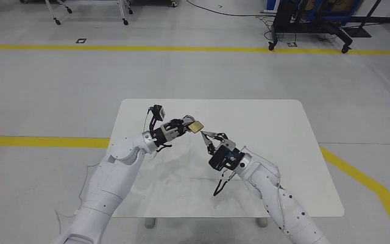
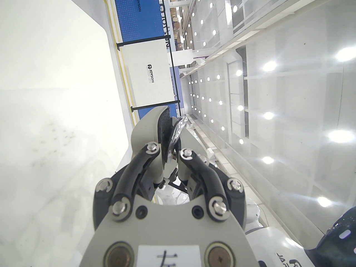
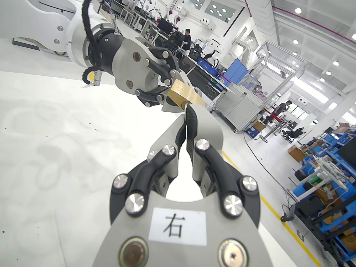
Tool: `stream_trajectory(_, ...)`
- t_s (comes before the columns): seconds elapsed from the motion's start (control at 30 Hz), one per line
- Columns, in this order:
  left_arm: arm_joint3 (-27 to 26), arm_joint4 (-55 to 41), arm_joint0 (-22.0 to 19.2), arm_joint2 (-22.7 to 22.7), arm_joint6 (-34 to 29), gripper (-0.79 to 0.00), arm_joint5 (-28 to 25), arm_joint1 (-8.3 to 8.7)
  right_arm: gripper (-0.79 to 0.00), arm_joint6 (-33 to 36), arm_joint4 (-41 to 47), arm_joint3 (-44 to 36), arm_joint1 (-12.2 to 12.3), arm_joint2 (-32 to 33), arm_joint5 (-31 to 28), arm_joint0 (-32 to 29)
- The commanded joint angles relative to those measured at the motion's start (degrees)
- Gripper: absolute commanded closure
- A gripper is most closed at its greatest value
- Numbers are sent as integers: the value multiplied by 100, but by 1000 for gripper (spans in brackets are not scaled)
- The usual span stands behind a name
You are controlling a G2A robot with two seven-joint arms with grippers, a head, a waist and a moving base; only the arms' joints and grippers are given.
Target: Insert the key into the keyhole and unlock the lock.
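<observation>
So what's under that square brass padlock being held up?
Bare white table lies below it: the left gripper holds the brass padlock in the air. The shut right gripper sits against its end, hiding the keyhole and any key.

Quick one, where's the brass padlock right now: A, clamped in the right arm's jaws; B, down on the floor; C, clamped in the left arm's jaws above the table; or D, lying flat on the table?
C: the padlock sits clamped between the left jaws, held up off the table.
</observation>
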Motion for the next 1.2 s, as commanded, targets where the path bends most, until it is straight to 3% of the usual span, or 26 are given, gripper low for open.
stream_trajectory(0.0, -7, 8, 1, -4, 1, 0, -9, 2, 0, -42, -20, -32, 11, 22, 9, -35)
stream_trajectory(0.27, -22, 15, 10, -19, 1, 0, -39, 7, 0, -153, -204, -197, 70, 145, 81, -221)
stream_trajectory(0.57, -1, 74, -8, 20, 7, 0, -14, 5, -12, 271, -657, -488, 98, 125, 373, -368)
stream_trajectory(0.6, 4, 80, -11, 25, 9, 0, -5, 4, -92, 283, -669, -509, 101, 130, 370, -377)
stream_trajectory(0.63, 8, 85, -14, 30, 9, 0, 4, 4, -228, 284, -680, -527, 107, 143, 364, -387)
stream_trajectory(0.7, 15, 113, -22, 40, 9, 0, 20, 5, -385, 341, -750, -562, 121, 198, 412, -423)
stream_trajectory(0.73, 21, 131, -26, 46, 11, 0, 32, 5, -570, 409, -800, -590, 128, 242, 495, -460)
stream_trajectory(0.77, 29, 143, -29, 56, 13, 0, 48, 4, -705, 462, -883, -647, 136, 269, 571, -513)
stream_trajectory(0.8, 36, 174, -35, 70, 15, 0, 66, 4, -785, 476, -913, -697, 146, 313, 631, -581)
stream_trajectory(1.03, 134, 440, -111, 268, 19, 0, 286, -19, -785, 305, -726, -974, 260, 1050, 978, -1251)
stream_trajectory(1.17, 271, 756, -238, 562, 14, 0, 733, -62, -785, 186, -405, -1180, 337, 1695, 1025, -1751)
